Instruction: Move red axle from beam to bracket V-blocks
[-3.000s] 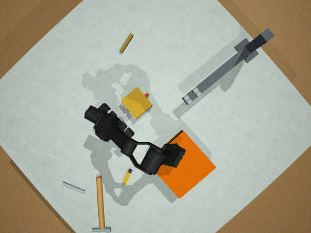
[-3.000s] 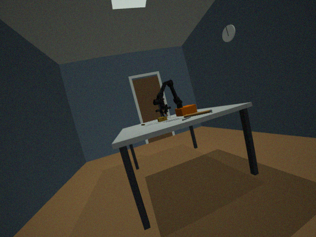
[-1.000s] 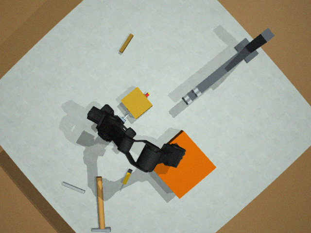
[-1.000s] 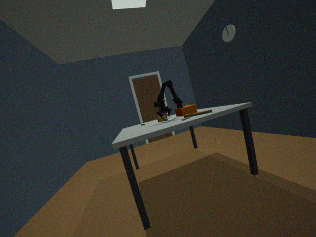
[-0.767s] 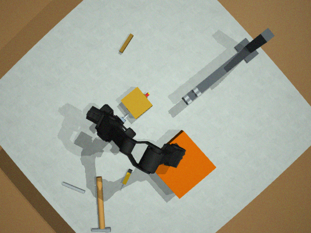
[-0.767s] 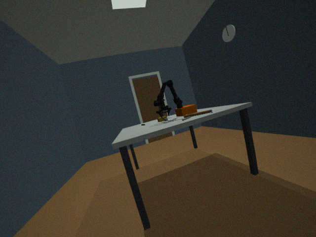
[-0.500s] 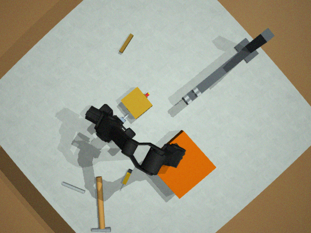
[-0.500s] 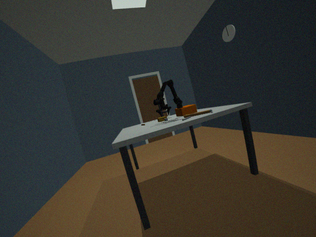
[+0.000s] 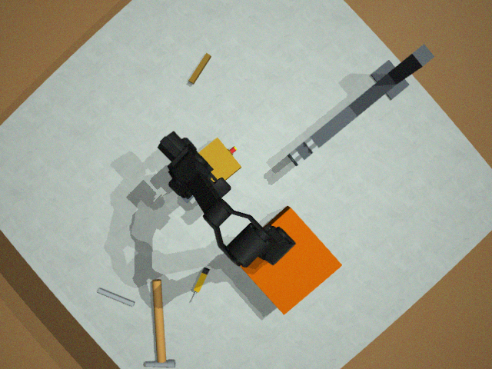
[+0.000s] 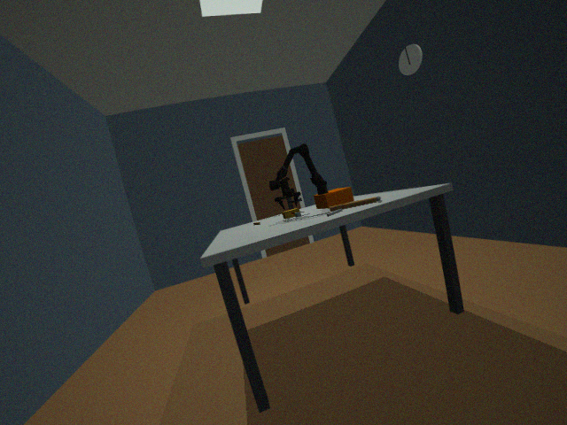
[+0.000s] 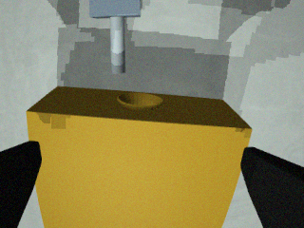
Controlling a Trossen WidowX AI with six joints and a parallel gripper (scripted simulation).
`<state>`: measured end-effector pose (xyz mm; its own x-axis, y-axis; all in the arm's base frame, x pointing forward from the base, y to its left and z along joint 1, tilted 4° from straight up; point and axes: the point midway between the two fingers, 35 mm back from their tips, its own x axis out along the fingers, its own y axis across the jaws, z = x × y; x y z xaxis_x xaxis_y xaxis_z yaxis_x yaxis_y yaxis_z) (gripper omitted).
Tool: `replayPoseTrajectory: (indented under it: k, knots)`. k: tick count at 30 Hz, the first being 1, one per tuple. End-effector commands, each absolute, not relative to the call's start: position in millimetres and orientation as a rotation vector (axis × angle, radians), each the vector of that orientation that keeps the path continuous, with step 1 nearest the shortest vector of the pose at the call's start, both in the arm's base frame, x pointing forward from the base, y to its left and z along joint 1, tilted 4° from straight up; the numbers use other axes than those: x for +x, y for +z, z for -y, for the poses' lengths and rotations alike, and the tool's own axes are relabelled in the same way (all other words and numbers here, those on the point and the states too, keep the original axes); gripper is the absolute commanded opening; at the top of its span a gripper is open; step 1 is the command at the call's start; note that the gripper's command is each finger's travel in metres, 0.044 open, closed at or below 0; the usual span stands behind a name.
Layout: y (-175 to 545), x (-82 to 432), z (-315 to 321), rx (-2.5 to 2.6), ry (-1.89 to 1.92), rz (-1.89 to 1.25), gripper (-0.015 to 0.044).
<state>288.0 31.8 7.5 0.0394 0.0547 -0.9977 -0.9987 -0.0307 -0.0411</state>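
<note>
Currently, open gripper [image 10: 290, 204] [image 11: 142, 156] straddles yellow block [image 9: 222, 159] [image 10: 291, 212] [image 11: 138, 171]; no readable lettering

Yellow blocks [image 9: 223, 157] [image 10: 290, 213] [image 11: 142, 166]: 1 | orange blocks [image 9: 304, 264] [image 10: 336, 197]: 1 | brass-coloured bars [image 9: 200, 68] [image 10: 257, 223]: 1 | hammers [image 9: 158, 325] [image 10: 357, 204]: 1 | screwdrivers [image 9: 201, 280]: 1 | loose grey rods [image 9: 115, 297] [image 10: 334, 212]: 1 | tables [image 9: 258, 59] [image 10: 256, 235]: 1 | wall clocks [image 10: 410, 59]: 1

a bare room, tools on a worktable [image 9: 254, 119] [image 10: 265, 230]

Blue-gray walls [image 10: 201, 159], brown door [image 10: 264, 175], round clock [image 10: 410, 59], tan floor [image 10: 512, 274]
</note>
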Motion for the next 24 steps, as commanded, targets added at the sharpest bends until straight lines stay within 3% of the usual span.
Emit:
replayPoseTrajectory:
  k: [1,7,24]
  knots:
    - [7,293,16,-1.186,1.198,-1.137,0.044]
    - [5,285,83,-1.184,1.188,-1.141,0.044]
    - [-14,286,84,-1.184,1.188,-1.141,0.044]
